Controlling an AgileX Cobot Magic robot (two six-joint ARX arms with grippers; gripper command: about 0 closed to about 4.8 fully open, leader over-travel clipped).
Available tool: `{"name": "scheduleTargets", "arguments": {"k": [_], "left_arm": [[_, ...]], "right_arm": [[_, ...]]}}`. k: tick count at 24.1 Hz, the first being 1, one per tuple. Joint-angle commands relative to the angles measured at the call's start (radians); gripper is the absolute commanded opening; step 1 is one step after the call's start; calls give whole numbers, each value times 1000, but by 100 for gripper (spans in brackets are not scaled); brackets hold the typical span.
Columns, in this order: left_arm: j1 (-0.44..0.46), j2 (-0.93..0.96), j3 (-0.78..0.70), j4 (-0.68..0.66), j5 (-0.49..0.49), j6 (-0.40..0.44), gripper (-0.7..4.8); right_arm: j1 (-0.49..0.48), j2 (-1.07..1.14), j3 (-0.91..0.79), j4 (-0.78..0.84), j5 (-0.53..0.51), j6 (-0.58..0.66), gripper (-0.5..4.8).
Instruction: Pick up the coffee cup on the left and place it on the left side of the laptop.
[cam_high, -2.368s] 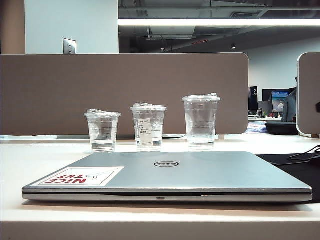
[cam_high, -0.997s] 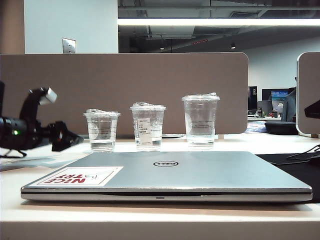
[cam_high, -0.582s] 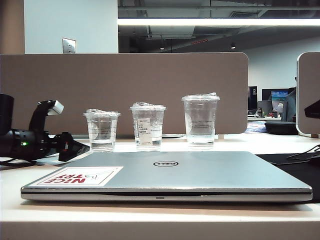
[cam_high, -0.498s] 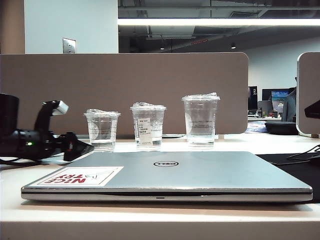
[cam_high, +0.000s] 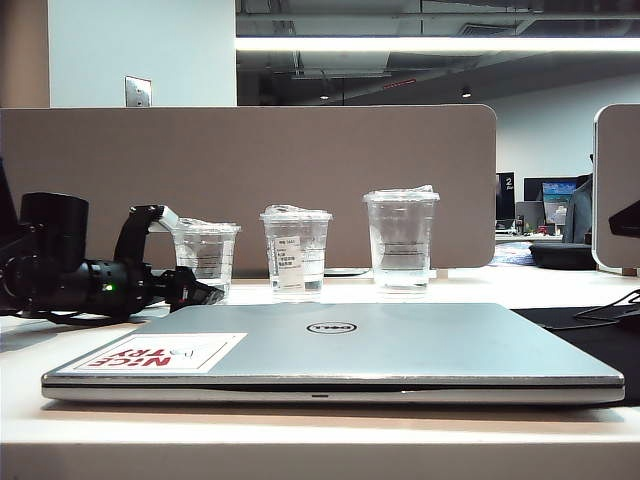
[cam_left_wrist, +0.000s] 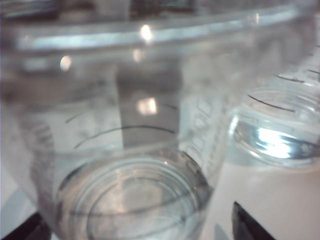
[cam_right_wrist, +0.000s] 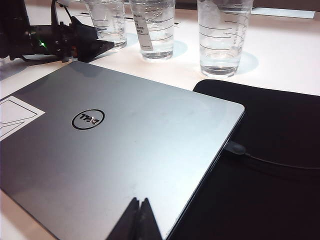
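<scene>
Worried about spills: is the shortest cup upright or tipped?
Upright: the coffee cup stands on its base on the table, lid level, left gripper open beside it.

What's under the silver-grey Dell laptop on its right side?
A black mat or sleeve lies beside the silver-grey Dell laptop and seems to run under its right edge, with a thin cable across it. How far it reaches underneath is hidden; elsewhere the white table shows.

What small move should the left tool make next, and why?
Probably ease forward a little more, then close. The open left tool is low at the base of the shortest clear plastic coffee cup, which fills the left wrist view between the black fingertips; whether they already straddle it is unclear.
</scene>
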Motion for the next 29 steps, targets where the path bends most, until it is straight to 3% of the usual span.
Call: {"name": "scheduleTargets", "arguments": {"k": [1, 11, 12, 13, 15, 17, 24, 29], "left_arm": [[-11, 26, 26, -41, -28, -7, 479], [-19, 51, 115, -112, -45, -6, 479], [-19, 51, 115, -110, -45, -6, 461], [-19, 51, 116, -110, -45, -6, 399], [-19, 51, 116, -112, -45, -6, 335], [-19, 51, 116, -111, -45, -6, 303], [-14, 50, 116, -103, -45, -7, 304], [18, 20, 114, -97, 56, -43, 304]], "right_arm": [[2, 0, -4, 18, 1, 0, -5], [2, 4, -4, 18, 2, 0, -4], [2, 4, -4, 18, 1, 0, -4], [2, 4, -4, 18, 2, 0, -4], [2, 4, -4, 18, 2, 0, -4], [2, 4, -4, 18, 2, 0, -4], [2, 4, -4, 17, 2, 0, -4], [2, 4, -4, 18, 2, 0, -4]]}}
